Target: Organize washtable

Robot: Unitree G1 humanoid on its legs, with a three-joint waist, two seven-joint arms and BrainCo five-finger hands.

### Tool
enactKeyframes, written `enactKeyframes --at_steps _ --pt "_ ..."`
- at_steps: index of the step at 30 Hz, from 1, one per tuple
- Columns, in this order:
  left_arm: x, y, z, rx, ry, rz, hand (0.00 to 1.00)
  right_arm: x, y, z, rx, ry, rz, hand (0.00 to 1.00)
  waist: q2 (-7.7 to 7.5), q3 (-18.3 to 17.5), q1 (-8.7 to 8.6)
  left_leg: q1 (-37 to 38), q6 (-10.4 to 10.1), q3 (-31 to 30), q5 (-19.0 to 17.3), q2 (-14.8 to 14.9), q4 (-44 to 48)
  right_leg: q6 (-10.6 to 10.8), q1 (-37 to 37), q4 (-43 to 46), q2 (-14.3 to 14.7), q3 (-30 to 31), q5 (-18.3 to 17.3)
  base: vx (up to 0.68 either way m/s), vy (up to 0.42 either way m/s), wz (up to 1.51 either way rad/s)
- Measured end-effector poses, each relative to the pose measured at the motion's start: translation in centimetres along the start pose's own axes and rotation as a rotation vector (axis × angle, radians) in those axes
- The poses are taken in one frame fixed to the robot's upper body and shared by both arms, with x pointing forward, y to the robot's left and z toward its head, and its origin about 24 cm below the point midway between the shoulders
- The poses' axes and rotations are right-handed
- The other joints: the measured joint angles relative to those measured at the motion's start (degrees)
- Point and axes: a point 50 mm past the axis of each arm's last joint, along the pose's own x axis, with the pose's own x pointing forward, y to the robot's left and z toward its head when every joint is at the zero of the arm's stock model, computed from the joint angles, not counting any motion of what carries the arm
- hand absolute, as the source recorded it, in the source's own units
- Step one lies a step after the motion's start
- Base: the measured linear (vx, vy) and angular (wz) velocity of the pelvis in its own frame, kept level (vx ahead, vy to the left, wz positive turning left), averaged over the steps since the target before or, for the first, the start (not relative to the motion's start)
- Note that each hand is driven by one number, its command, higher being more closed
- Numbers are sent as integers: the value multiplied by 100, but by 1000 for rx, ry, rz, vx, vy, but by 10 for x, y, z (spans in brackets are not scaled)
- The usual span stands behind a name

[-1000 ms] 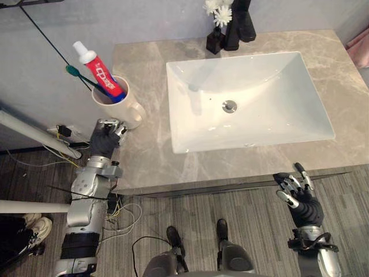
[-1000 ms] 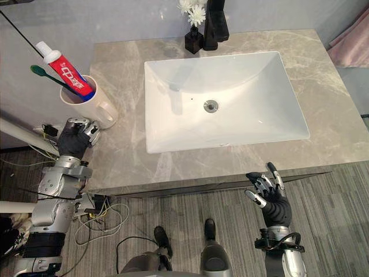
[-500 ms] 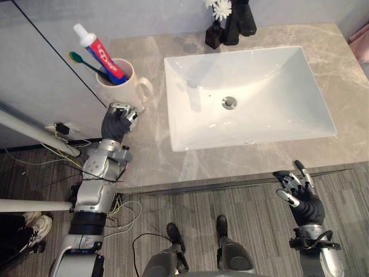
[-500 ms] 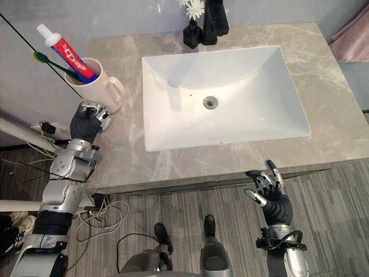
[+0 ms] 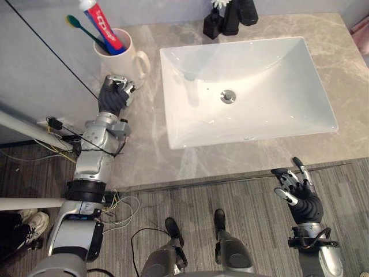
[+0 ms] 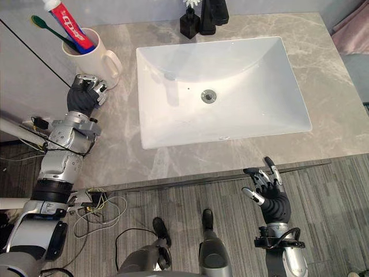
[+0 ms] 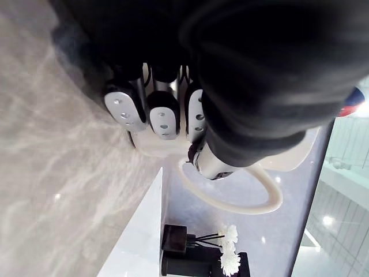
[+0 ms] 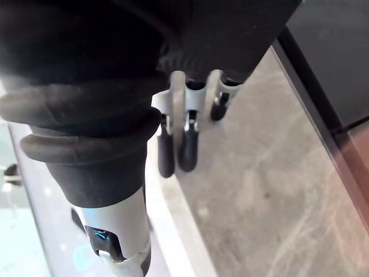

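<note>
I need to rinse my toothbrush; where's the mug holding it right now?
In the eye views the mug stands at the back left corner of the counter, left of the sink and just beyond the robot's left hand.

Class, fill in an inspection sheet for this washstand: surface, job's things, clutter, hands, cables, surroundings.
Surface: marbled counter with white sink, basin bare.
Job's things: cream mug at the back left corner, holding toothpaste tube and green toothbrush.
Clutter: black flower vase, tall black fixture behind the sink.
Hands: left hand curled, close against the mug, handle ungripped; right hand open, off the counter's front edge.
Cables: loose wires on the floor under the counter's left end.
Surroundings: pink cloth at right; a person's shoe on the floor.
</note>
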Motion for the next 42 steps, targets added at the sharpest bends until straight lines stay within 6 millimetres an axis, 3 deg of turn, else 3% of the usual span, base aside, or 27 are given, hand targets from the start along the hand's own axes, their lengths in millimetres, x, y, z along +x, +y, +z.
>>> enactKeyframes --at_steps 5,13,18,21,27,28,31,35,42 --pt "-8 -4 -2 -3 1 -14 100 1 1 0 2 -2 2 0 6 2 -6 31 0 -19 -1 0 0 0 33 0 -4 -14 0 0 0 0" --pt "-73 -21 -25 -101 48 -53 100 1 0 -4 12 21 -21 0 73 -14 13 265 -2 -148 -3 -10 -3 1 367 -62 -15 -228 -2 -34 -20 8" --pt "-130 -26 -49 -268 153 33 100 -2 -14 -8 7 37 -107 0 360 -378 144 325 0 -230 1 -19 -4 -1 479 -108 -17 -348 -4 -45 -32 6" --pt "-151 -24 -53 -310 183 95 100 -5 -22 -14 -2 63 -148 0 469 -569 152 450 -1 -411 3 -23 -8 -20 686 -120 -16 -517 -32 -44 -32 22" --pt "-180 -23 -54 -357 209 155 100 -12 -35 -26 10 99 -224 0 449 -891 167 499 -5 -551 9 -29 -41 -54 814 -104 -29 -731 -129 -86 -22 16" --pt "-193 -25 -56 -374 234 176 0 -18 -39 -28 15 111 -259 0 445 -973 167 512 -5 -569 10 -28 -42 -49 813 -94 -30 -754 -156 -56 -7 8" --pt "-218 -32 -63 -406 301 197 0 -37 -48 -40 30 176 -327 0 414 -1118 166 534 -7 -582 9 -23 -42 -53 821 -79 -27 -769 -202 -16 -4 2" --pt "-234 -42 -70 -445 362 192 0 -57 -52 -54 56 260 -369 0 378 -1178 159 560 -7 -545 8 -16 -40 -53 828 -76 -22 -741 -202 -2 -7 -4" --pt "-247 -52 -88 -497 457 166 0 -74 -55 -72 75 364 -383 0 276 -1254 140 624 -17 -429 -4 -12 -40 -53 815 -76 -14 -588 -201 -10 -10 -11"
